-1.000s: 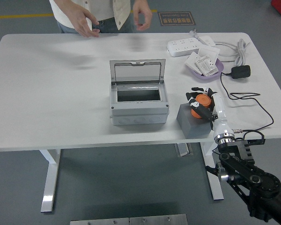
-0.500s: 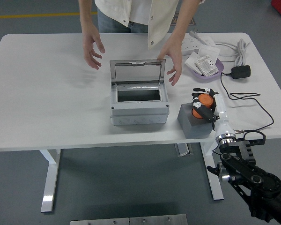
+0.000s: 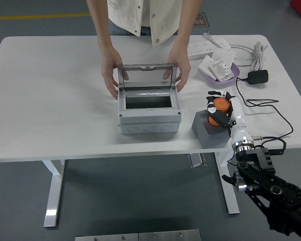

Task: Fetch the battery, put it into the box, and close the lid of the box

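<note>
We judge the orange cylindrical battery (image 3: 218,111) stiff, smooth and fairly light, best pinched across its round sides. It sits atop the dark grey block (image 3: 208,132), right of the open grey plastic box (image 3: 149,114). Our right hand (image 3: 220,111) reaches in low, fingers (image 3: 221,118) wrapped around it.

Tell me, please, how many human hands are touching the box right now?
2: one hand at the left edge of the box, at its open lid; the other hand at the right edge.
</note>
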`<state>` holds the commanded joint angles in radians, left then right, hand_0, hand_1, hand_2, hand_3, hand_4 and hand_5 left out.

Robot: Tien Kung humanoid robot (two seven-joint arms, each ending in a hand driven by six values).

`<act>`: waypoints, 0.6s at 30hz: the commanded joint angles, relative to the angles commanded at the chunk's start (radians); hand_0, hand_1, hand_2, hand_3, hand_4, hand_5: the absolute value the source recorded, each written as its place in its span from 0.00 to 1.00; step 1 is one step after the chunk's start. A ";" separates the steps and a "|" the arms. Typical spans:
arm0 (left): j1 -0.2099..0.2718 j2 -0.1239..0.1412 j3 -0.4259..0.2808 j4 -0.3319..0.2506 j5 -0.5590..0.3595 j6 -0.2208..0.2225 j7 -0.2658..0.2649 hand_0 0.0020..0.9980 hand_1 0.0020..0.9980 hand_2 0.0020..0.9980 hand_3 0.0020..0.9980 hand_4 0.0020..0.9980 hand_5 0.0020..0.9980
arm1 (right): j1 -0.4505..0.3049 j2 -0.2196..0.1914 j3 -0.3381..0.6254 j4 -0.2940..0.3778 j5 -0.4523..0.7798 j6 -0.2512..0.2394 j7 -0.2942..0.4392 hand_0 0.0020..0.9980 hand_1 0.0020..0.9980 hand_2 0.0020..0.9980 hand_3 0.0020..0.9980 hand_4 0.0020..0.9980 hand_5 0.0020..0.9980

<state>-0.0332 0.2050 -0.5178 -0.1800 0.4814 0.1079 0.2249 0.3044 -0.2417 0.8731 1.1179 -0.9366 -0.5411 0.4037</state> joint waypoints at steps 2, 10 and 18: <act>0.000 0.000 0.001 0.000 -0.001 0.001 -0.001 0.59 0.73 0.69 0.69 0.80 0.29 | 0.005 -0.002 0.004 0.005 -0.001 0.000 -0.003 0.49 0.52 0.50 0.50 0.00 0.01; 0.001 0.000 0.001 0.000 -0.001 0.004 -0.005 0.59 0.73 0.69 0.69 0.80 0.29 | 0.011 -0.008 0.022 0.027 -0.009 -0.006 -0.019 0.44 0.48 0.46 0.39 0.00 0.00; 0.003 0.001 -0.002 0.000 0.003 0.009 -0.008 0.59 0.73 0.70 0.69 0.80 0.29 | 0.012 -0.015 0.023 0.066 -0.022 -0.003 -0.040 0.31 0.35 0.34 0.23 0.00 0.00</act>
<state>-0.0301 0.2059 -0.5199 -0.1800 0.4839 0.1165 0.2172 0.3162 -0.2566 0.8959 1.1842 -0.9587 -0.5445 0.3636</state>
